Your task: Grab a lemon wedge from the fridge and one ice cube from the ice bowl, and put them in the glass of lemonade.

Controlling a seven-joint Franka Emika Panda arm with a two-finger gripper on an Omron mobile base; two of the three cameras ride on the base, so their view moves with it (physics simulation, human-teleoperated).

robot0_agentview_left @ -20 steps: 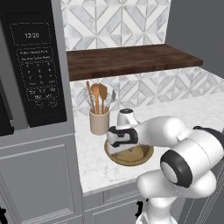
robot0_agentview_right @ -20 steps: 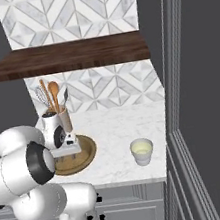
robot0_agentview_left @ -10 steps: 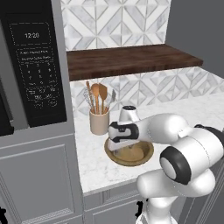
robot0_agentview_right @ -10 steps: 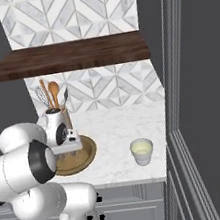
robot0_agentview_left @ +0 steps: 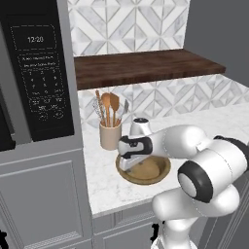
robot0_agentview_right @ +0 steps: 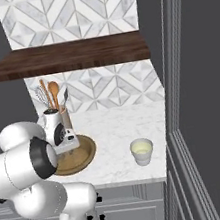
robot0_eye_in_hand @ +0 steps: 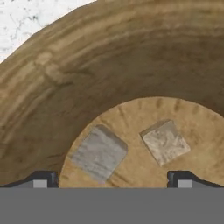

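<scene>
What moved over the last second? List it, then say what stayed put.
The gripper has edged a little higher over the wooden bowl, jaws open; nothing was taken hold of. In the hand view its fingertips sit just above the two ice cubes on the bowl's floor. The bowl, the utensil jar behind it and the glass of lemonade on the counter stayed where they were.

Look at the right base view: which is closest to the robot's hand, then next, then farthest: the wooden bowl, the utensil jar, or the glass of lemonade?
1. Wooden bowl: right under the gripper.
2. Utensil jar: just behind the gripper, by the tiled wall.
3. Glass of lemonade: farthest, off to the right near the counter's edge.
</scene>
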